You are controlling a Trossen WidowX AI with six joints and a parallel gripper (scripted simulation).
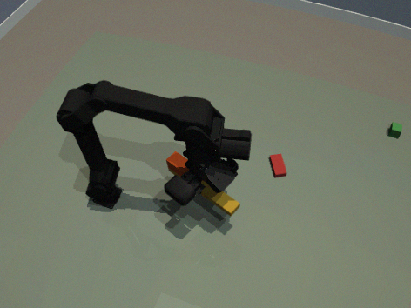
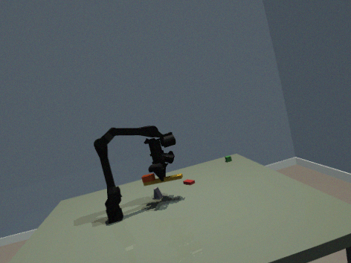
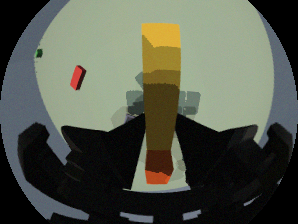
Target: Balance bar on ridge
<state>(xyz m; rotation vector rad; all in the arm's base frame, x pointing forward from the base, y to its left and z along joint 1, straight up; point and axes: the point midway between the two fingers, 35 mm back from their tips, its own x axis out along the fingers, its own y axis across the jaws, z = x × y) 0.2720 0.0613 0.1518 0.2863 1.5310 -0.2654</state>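
The yellow bar (image 1: 227, 202) (image 2: 173, 178) (image 3: 161, 60) has an orange block (image 1: 175, 162) (image 2: 148, 177) (image 3: 158, 177) on one end. My gripper (image 1: 205, 183) (image 2: 162, 179) (image 3: 160, 117) is shut on the bar between its ends, nearer the block, and holds it in the air. The grey ridge (image 2: 158, 193) stands on the table below the bar, with a gap between them in the exterior view. The arm hides the ridge in the top view. Only a sliver of it shows beside the bar in the wrist view. The bar looks roughly level.
A red block (image 1: 278, 165) (image 2: 189, 182) (image 3: 78, 77) lies on the table (image 1: 305, 244) (image 2: 238, 223), beyond the bar's bare end. A small green cube (image 1: 395, 130) (image 2: 228, 159) (image 3: 39, 53) lies much farther off. The arm's base stands on the other side of the ridge.
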